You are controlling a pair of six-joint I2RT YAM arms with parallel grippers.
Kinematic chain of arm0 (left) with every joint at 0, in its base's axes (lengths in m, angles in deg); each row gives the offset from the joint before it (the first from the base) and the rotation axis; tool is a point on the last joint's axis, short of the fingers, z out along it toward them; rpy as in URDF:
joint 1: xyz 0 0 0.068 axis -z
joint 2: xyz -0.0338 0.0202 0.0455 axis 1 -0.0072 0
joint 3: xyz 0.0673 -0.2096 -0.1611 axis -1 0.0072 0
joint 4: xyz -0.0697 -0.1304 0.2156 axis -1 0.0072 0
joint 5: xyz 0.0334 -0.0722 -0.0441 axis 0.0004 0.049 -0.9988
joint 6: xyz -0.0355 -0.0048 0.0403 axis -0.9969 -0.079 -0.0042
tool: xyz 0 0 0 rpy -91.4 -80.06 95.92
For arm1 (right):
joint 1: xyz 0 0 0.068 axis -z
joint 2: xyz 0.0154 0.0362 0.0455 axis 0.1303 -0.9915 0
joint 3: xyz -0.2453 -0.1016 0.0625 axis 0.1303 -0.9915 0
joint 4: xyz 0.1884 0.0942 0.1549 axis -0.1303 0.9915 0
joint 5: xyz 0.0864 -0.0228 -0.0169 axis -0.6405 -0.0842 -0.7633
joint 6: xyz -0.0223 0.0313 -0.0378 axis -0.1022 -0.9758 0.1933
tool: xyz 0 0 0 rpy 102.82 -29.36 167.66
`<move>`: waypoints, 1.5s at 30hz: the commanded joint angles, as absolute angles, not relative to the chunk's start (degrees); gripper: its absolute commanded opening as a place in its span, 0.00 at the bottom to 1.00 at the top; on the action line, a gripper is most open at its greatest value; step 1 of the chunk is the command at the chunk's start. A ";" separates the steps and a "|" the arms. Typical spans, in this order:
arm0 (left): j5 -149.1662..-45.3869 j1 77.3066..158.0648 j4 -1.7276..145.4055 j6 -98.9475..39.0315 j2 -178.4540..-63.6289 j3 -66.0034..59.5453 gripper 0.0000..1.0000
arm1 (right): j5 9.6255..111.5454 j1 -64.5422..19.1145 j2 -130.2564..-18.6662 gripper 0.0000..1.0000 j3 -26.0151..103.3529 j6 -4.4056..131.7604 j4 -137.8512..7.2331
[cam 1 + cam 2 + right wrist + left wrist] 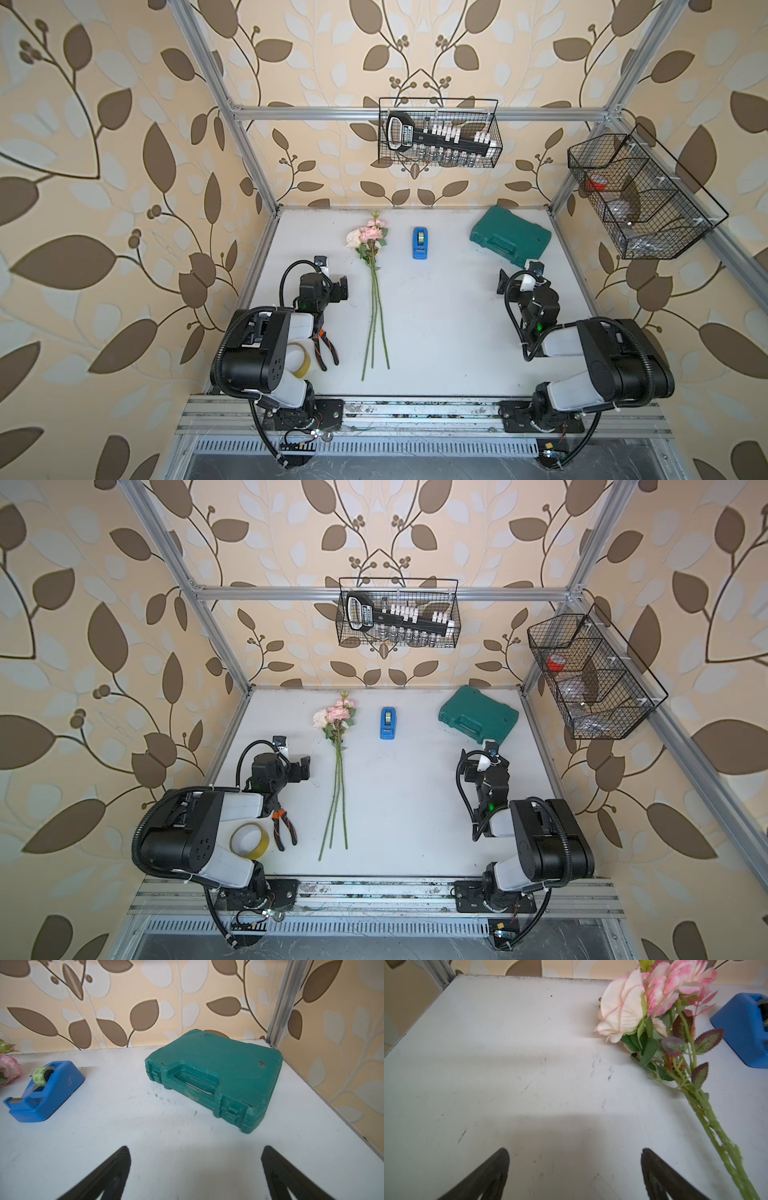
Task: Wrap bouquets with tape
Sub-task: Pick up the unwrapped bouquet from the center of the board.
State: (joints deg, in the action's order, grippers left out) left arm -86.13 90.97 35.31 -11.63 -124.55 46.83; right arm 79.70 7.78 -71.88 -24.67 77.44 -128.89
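The white counter point(436, 332) carries everything, and both claws hang over it released, jaws spread wide with nothing between them: the left claw point(574, 1151) and the right claw point(195, 1149). The teal moulded plastic tool case point(218, 1076) lies flat and shut just ahead of the right claw, handle side toward it; a small embossed mark on its lid is too faint to read. Far beyond both claws, a black wire basket point(439, 133) on the back rail holds a black tool rack whose white label cannot be read. The bunch of pink and cream fabric roses point(376, 291) on three long thin green stems lies flat to the inner side of the left claw, near but apart: blooms ahead of the fingertips, stems running back past the claw and splaying at the cut ends. The yellowish-tan bare tape ring point(249, 840) sits behind the left claw, partly under that arm. The blue plastic desk tape dispenser point(45, 1093) stands ahead of the right claw and well off to its inner side, just past the blooms from the left claw, cutter end toward the claws; its pale roll bears a green print with no legible words. Pliers with orange and black handles point(284, 827) lie behind the left claw, beside the ring.
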 commanded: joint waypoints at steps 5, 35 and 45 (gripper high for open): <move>-86.52 90.21 34.63 -11.94 -123.56 46.76 0.99 | 80.30 8.00 -71.89 0.99 -25.00 76.76 -130.27; -78.46 88.71 77.99 -52.38 -96.02 28.94 0.99 | 79.81 11.99 -40.04 0.99 -7.59 43.75 -74.04; -84.42 108.59 119.58 -37.29 -102.71 7.33 0.93 | 62.34 12.08 -41.74 0.99 -3.74 49.27 -67.48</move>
State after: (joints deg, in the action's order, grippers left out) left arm -87.48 100.96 102.00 -42.23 -98.60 10.02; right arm 69.95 12.07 -42.31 -4.17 48.33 -70.03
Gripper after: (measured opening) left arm 0.930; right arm 0.993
